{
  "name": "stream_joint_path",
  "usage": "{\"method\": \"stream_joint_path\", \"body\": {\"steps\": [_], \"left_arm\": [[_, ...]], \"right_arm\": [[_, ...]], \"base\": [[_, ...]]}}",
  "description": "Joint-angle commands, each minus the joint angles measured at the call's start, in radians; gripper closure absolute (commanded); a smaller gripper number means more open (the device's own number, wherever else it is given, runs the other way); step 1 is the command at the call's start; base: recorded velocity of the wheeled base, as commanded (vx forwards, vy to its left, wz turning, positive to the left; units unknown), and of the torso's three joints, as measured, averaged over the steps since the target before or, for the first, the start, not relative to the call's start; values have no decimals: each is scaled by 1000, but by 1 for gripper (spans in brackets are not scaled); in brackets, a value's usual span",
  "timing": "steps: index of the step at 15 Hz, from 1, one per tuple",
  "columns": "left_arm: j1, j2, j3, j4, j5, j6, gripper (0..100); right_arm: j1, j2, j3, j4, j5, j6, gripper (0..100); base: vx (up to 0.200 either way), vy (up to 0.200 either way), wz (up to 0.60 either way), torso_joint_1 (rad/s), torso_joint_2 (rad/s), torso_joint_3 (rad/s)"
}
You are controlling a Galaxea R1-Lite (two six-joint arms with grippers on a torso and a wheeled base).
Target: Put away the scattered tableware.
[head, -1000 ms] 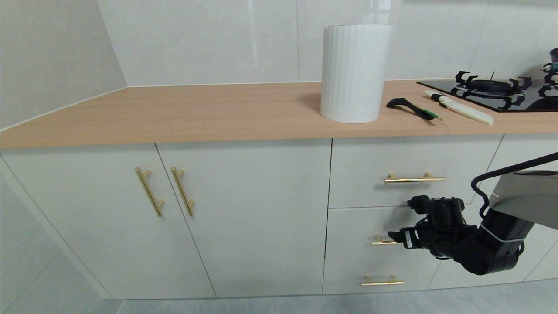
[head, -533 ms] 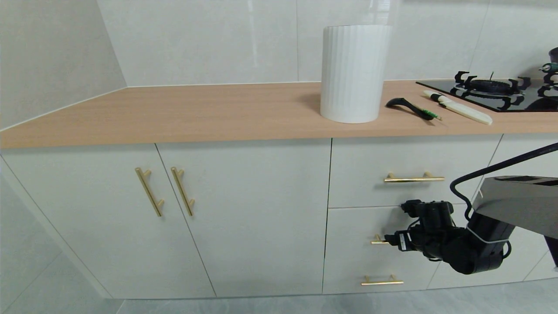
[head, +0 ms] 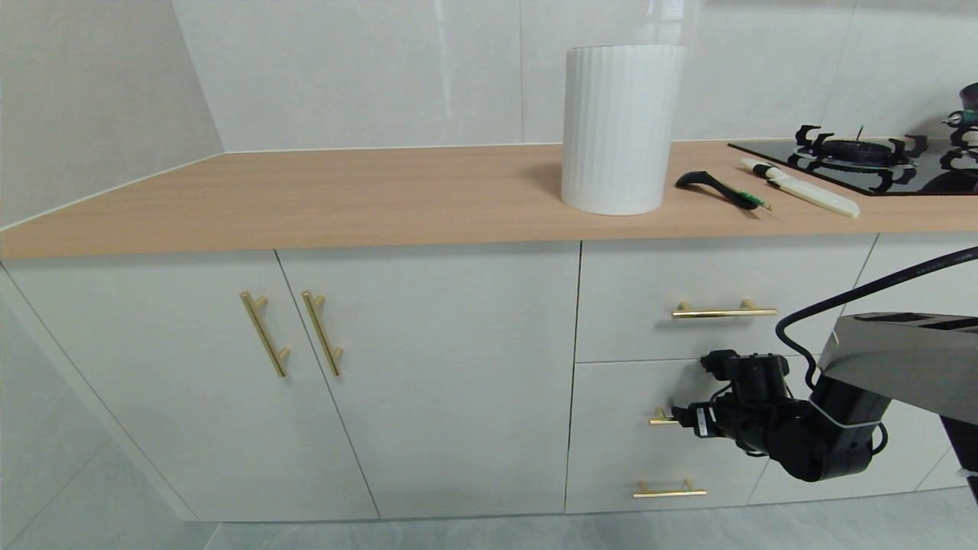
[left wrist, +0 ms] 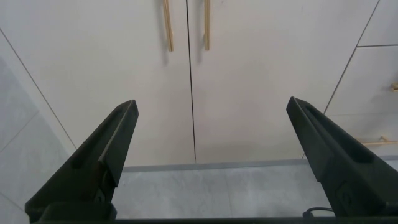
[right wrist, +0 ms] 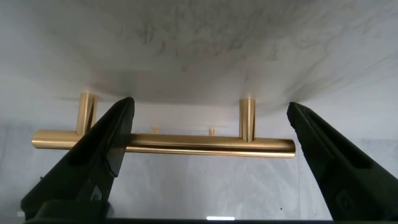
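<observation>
On the wooden counter [head: 344,198] lie a black ladle [head: 717,188] and a white knife [head: 804,197], to the right of a tall white ribbed container [head: 619,128]. My right gripper [head: 688,418] is low in front of the drawers, at the gold handle [head: 662,419] of the middle drawer. In the right wrist view the gold handle [right wrist: 165,144] runs across between the open fingers [right wrist: 106,155] of my right gripper [right wrist: 209,109], close to the drawer front. My left gripper [left wrist: 211,104] is open with nothing in it and faces the lower cabinet doors [left wrist: 249,93].
A black gas hob [head: 856,156] sits at the counter's far right. Below are two cabinet doors with gold handles [head: 294,332] and a stack of three drawers; the top drawer's handle [head: 724,311] is above my right gripper. Grey floor [left wrist: 205,193] lies below.
My right arm has moved left and a little down, bringing the gripper closer to the middle drawer's handle. The head view shifted slightly.
</observation>
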Motion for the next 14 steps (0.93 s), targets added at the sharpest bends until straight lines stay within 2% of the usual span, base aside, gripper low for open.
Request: {"method": "stream_joint_path", "body": {"steps": [1,14], "left_arm": [[0,0,0,0,0,0,0],[0,0,0,0,0,0,0]], "right_arm": [[1,-13,23,5,-1,-3,0],[2,-33,89,8,5,-25,0]], "base": [[0,0,0,0,0,0],[0,0,0,0,0,0]]}}
